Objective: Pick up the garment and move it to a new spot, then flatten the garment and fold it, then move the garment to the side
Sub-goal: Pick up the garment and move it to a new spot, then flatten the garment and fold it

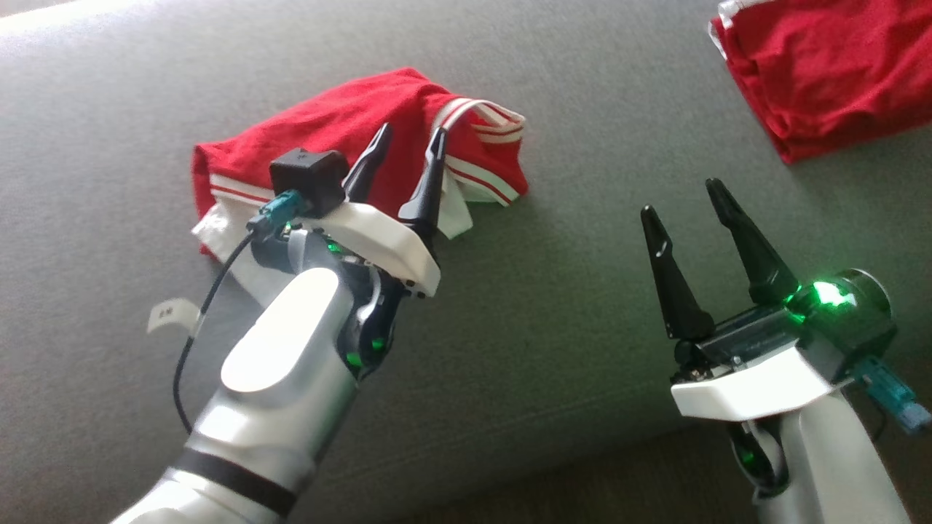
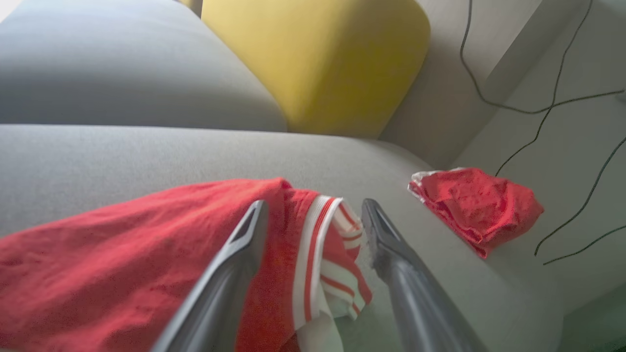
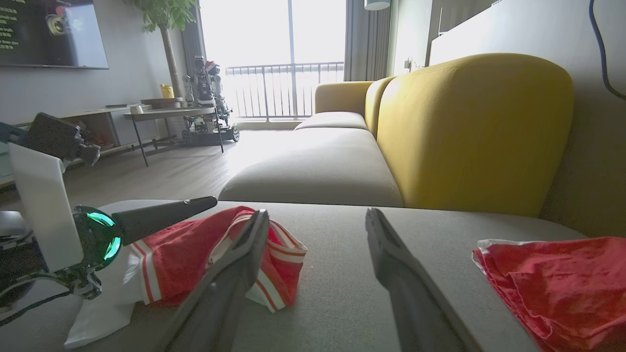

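No text can be read anywhere. A small white tag (image 1: pixel 172 316) in the head view bears a few dark marks, too small and blurred to make out. The dark wall screen (image 3: pixel 49 32) in the right wrist view shows lines of pale text, likewise illegible.

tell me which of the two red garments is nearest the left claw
The crumpled red cloth garment with white-striped trim, right under the open left claw. The other red cloth garment lies apart, far to the right.
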